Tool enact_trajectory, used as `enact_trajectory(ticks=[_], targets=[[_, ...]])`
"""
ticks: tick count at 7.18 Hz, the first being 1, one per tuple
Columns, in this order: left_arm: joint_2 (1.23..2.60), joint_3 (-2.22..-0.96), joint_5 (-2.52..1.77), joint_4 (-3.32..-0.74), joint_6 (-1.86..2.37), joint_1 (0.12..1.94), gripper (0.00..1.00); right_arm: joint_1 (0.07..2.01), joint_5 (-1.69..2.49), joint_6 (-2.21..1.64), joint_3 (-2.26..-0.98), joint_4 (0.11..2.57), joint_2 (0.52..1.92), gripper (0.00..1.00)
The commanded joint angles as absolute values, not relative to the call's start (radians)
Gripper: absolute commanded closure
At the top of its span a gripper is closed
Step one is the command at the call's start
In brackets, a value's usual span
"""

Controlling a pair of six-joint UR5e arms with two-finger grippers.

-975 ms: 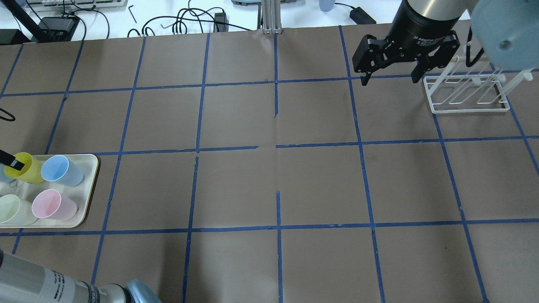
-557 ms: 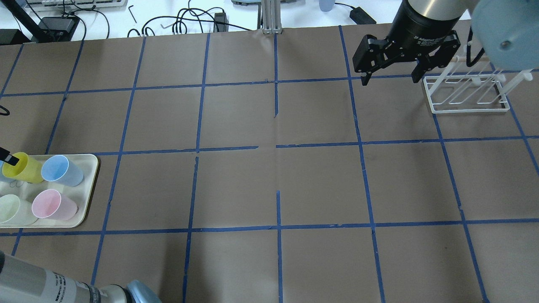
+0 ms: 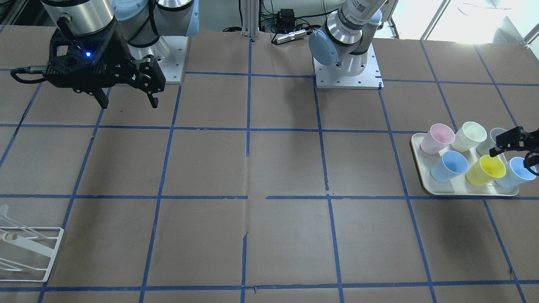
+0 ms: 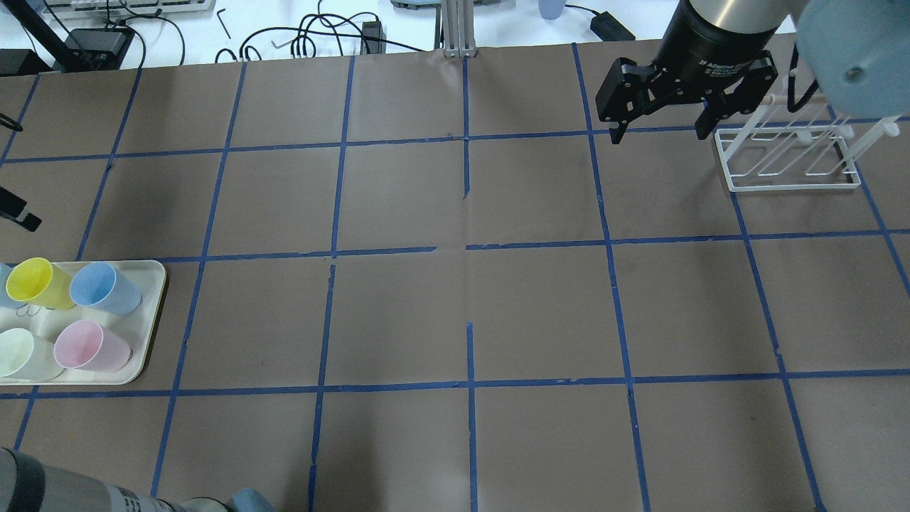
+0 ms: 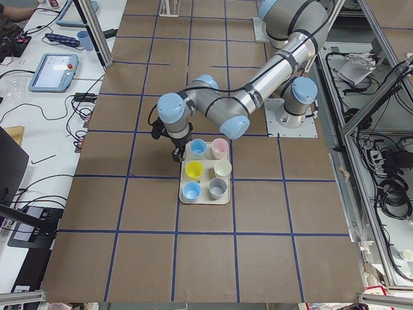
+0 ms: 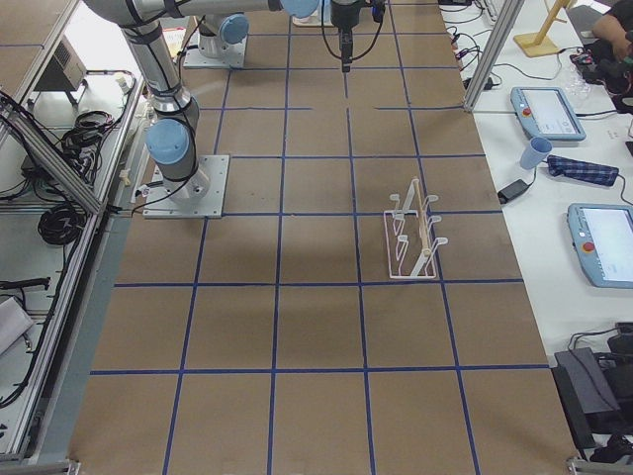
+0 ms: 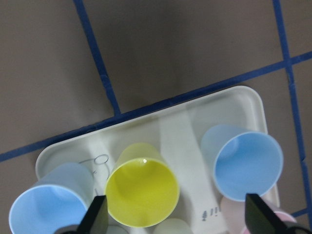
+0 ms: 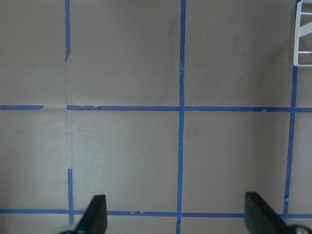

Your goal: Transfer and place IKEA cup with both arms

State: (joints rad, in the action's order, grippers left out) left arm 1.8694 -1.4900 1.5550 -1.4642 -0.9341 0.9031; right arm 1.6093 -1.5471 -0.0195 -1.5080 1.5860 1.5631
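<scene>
The yellow IKEA cup [image 4: 32, 282] stands upright on the cream tray [image 4: 153, 313] at the table's left edge, free of any gripper. It also shows in the front view [image 3: 486, 169] and the left wrist view [image 7: 142, 192]. My left gripper [image 7: 175, 219] is open and empty, raised above the tray's far side; one of its fingers [image 4: 23, 217] shows at the overhead view's left edge. My right gripper [image 4: 660, 131] is open and empty, hanging over the far right of the table, next to the white wire rack [image 4: 785, 160].
On the tray around the yellow cup stand a light blue cup [image 4: 103, 288], a pink cup [image 4: 89, 345], a cream cup [image 4: 18, 352], a grey cup [image 3: 490, 139] and another light blue cup [image 3: 516, 172]. Brown paper with a blue tape grid covers the table.
My left gripper's finger was at the yellow cup's rim; it has risen off it. The cup shifted slightly left and now stands free. The right arm barely moved.
</scene>
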Motion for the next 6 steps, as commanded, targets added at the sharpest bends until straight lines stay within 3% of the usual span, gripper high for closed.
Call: enact_trajectory(ticks=[1, 6], targets=[[1.757, -1.48, 1.592, -1.522, -0.596, 1.157, 0.0, 1.609, -1.546, -0.018, -1.508, 1.586, 1.563, 0.0], [1.547, -1.5, 1.605, -1.626, -0.045, 1.581, 0.0, 1.609, -1.548, -0.017, -1.508, 1.585, 1.565, 0.0]])
